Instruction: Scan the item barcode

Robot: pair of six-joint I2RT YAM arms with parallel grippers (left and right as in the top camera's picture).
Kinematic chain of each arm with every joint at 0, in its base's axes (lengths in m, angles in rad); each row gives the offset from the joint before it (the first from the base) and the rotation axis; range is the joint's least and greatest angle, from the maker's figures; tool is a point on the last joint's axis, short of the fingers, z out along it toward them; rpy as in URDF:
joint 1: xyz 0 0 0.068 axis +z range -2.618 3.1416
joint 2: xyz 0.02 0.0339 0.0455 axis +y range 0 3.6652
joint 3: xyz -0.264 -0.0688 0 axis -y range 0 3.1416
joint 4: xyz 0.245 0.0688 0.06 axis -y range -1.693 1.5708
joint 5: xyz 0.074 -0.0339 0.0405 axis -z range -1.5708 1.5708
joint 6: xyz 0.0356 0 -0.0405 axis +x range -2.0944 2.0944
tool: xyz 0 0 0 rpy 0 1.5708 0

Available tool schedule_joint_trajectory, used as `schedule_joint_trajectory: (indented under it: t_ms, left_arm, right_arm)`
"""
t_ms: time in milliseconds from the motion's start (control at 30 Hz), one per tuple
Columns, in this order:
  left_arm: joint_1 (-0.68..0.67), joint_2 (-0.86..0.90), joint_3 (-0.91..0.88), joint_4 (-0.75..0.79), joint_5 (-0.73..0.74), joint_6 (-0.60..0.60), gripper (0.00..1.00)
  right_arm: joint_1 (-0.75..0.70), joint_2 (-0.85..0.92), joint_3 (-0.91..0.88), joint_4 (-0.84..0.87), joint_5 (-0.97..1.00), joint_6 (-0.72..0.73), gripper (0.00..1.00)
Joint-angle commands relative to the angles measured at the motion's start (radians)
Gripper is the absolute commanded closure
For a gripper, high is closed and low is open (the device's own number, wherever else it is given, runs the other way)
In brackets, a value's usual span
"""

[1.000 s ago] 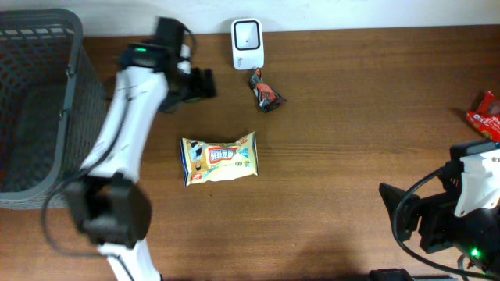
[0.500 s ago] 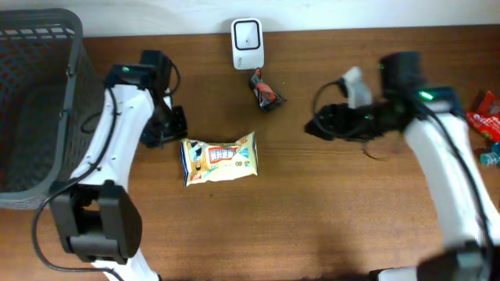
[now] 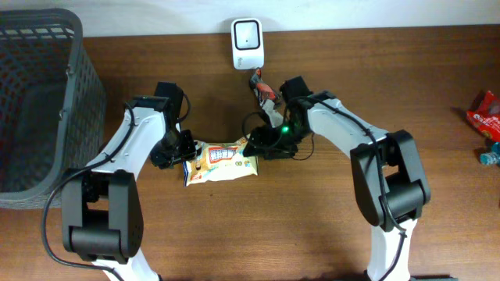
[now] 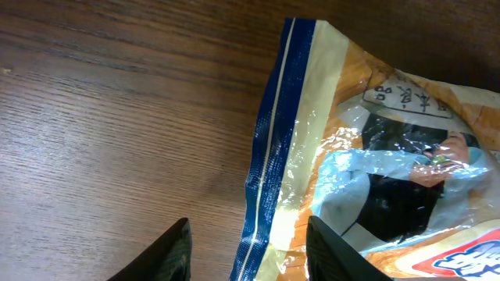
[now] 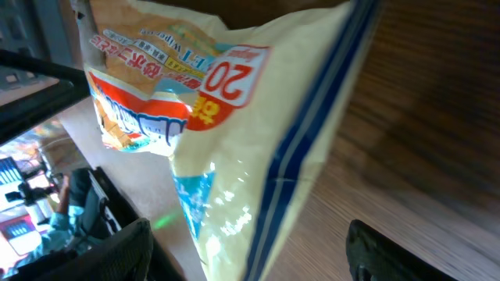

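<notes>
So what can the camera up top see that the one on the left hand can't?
Only the top camera shows the grey basket, the white scanner, a small dark wrapper just below it, a red packet at the table's right edge, and the right gripper at the bag's other end. Only the left wrist camera shows the blue stripe down the bag's sealed edge up close, with that edge lying between the left gripper fingers. Both show the yellow snack bag and the brown wooden table.

Red packet (image 3: 485, 114) cut by right edge; basket (image 3: 41, 33) cut at left; snack packet (image 3: 223, 159) ends covered overhead.
</notes>
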Motion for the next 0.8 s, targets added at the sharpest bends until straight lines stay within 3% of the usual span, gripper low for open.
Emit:
schedule_joint_trajectory:
  t_ms: [0,133,167,200,267,367,600,767]
  left_arm:
    - [0.002,0.0,-0.014,0.002,0.002,-0.014,0.59]
    - [0.002,0.0,-0.031,0.009,-0.008,-0.021,0.64]
    - [0.002,0.0,-0.037,0.014,-0.008,-0.021,0.64]
    - [0.002,0.0,-0.04,0.017,-0.008,-0.021,0.64]
    - [0.002,0.0,-0.04,0.016,-0.008,-0.021,0.62]
    - [0.002,-0.001,-0.037,-0.009,-0.008,-0.021,0.63]
    - [0.003,-0.001,0.211,-0.19,-0.008,0.01,0.58]
    - [0.003,-0.001,0.234,-0.191,-0.008,0.01,0.53]
  right_arm:
    - [0.045,0.018,-0.003,0.042,0.055,0.066,0.22]
    - [0.068,0.033,-0.003,0.08,0.148,0.139,0.24]
    - [0.071,0.037,-0.003,0.081,0.158,0.14,0.33]
    - [0.078,0.043,-0.003,0.082,0.186,0.144,0.48]
    - [0.091,0.045,-0.003,0.077,0.282,0.162,0.96]
    - [0.084,0.001,0.013,0.032,0.381,0.161,0.96]
    - [0.062,-0.333,0.348,-0.524,1.131,0.163,0.96]
    - [0.063,-0.342,0.374,-0.755,1.451,0.349,0.96]
